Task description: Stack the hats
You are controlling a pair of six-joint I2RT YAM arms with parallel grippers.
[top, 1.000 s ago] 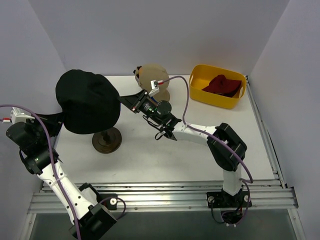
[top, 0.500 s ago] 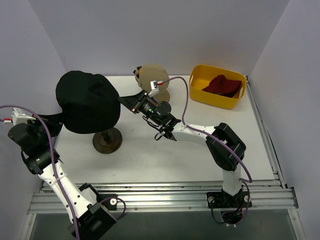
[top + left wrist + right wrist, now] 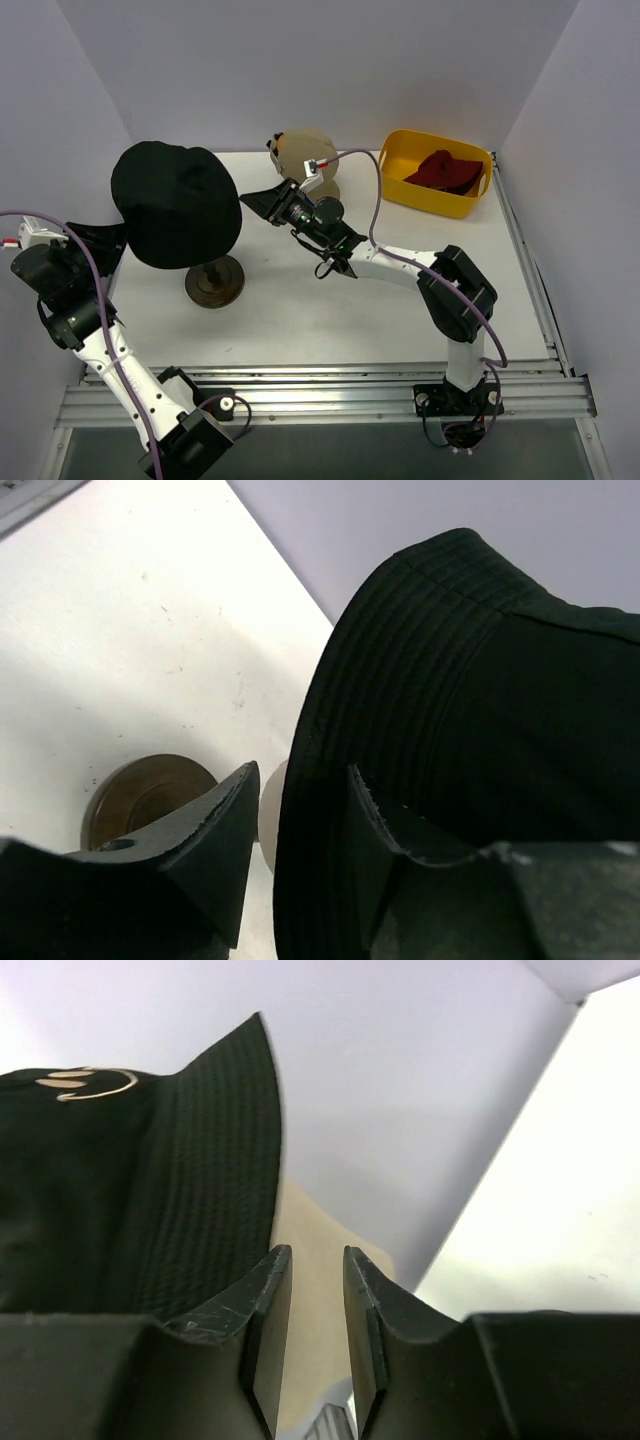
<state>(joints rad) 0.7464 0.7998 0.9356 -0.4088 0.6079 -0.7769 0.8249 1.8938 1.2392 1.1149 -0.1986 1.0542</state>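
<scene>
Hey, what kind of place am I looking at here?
Probably a robot lab cell: two arms bolted to a rail, a white table boxed in by plain walls, and a black hat on a stand.

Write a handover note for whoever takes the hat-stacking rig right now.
Left pincer: open, jaws apart on either side of the black bucket hat brim.
Right pincer: slightly open, empty, beside the opposite brim.
Hats: the black one sits on the stand, front left. Tan cap at the back centre. Dark red bucket hat in the yellow bin, back right. Blue cap not in view.
Done: black hat is on the stand.
Left: red hat and tan cap lie apart, unstacked.
</scene>
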